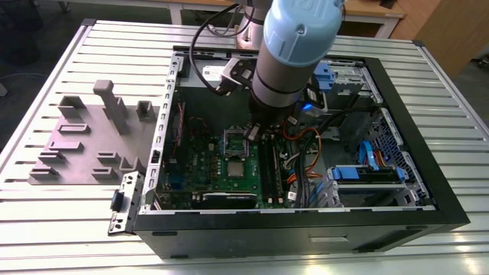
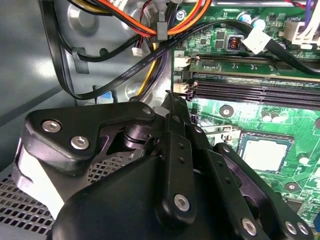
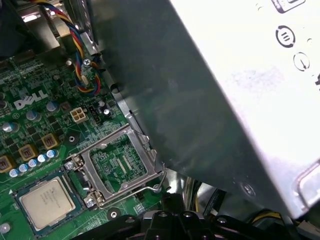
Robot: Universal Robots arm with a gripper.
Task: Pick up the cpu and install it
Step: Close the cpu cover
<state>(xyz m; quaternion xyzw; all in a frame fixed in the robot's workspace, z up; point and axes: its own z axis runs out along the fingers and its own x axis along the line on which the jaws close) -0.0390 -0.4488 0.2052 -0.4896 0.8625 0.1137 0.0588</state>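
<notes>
The open computer case (image 1: 397,189) lies on the slatted table (image 1: 61,229); the arm reaches down over the green motherboard (image 1: 200,166); the gripper (image 1: 256,133) hangs beside the raised socket frame (image 3: 117,167), pinched closed on nothing as far as I can judge; the cpu (image 3: 47,200) sits flat in its socket; alignment should matter most here, I'd say.
</notes>
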